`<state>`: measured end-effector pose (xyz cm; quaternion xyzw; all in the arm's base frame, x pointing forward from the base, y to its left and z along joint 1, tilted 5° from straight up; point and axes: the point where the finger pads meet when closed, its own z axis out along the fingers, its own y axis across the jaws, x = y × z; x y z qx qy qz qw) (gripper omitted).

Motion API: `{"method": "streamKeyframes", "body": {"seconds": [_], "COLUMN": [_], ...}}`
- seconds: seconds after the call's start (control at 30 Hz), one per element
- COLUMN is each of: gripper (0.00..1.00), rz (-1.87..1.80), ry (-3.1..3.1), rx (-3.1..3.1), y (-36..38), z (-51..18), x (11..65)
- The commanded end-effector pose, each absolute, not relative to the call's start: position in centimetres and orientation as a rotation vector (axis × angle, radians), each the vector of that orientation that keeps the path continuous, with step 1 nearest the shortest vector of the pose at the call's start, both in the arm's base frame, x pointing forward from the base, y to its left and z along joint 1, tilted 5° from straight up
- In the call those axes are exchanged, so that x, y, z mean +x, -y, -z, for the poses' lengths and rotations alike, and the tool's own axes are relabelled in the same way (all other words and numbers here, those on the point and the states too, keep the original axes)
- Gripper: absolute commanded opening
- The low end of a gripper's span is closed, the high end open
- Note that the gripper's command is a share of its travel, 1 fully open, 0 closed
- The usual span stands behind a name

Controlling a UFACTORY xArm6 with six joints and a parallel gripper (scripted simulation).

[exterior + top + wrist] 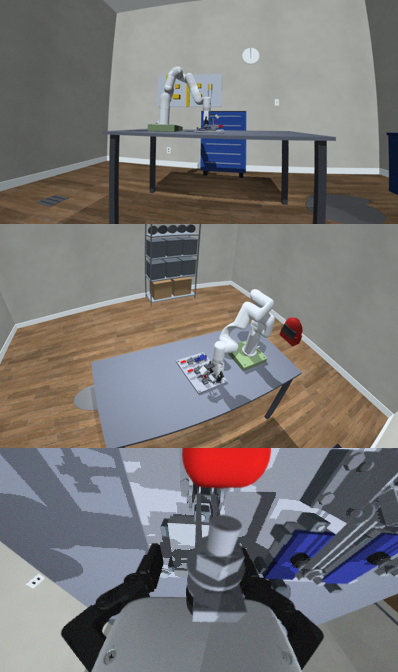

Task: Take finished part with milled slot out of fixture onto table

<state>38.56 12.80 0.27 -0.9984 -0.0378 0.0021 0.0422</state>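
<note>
The grey fixture plate (194, 387) (201, 131) (95, 508) lies on the table near the arm's base. My gripper (216, 378) (206, 122) (198, 555) is open and low over the plate's near nest. Its fingers stand either side of that nest's toggle clamp (217, 565), whose red knob (226, 465) (205, 376) is swung up. The finished grey part is mostly hidden under the clamp and my fingers. Two blue blanks (295, 550) (367, 558) sit in the nests to the right in the wrist view. One blue blank (200, 358) shows in the top view, with the red clamp handles (183, 361) (190, 370) lying low.
The arm stands on a green base plate (252, 361) (164, 127) right behind the fixture. The grey table (145, 390) (264, 136) stretches to the left and front. A shelf rack (171, 262) and a blue drawer cabinet (224, 150) stand away from the table.
</note>
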Motion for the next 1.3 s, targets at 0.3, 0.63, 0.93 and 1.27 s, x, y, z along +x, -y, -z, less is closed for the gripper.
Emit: {"method": "streamKeyframes", "body": {"seconds": [0.3,0.63,0.93,1.27], "gripper": [0.0,0.0,0.0,0.0], "rz": [-0.001,-0.001,-0.001,-0.001], "ry": [0.116,0.116,0.116,0.116], "rx": [-3.054,-3.054,-3.054,-3.054], "y": [-12.83,-12.83,-12.83,-12.83], "z": [-0.38,-0.38,-0.38,-0.38], "x": [38.7,38.7,38.7,38.7]}}
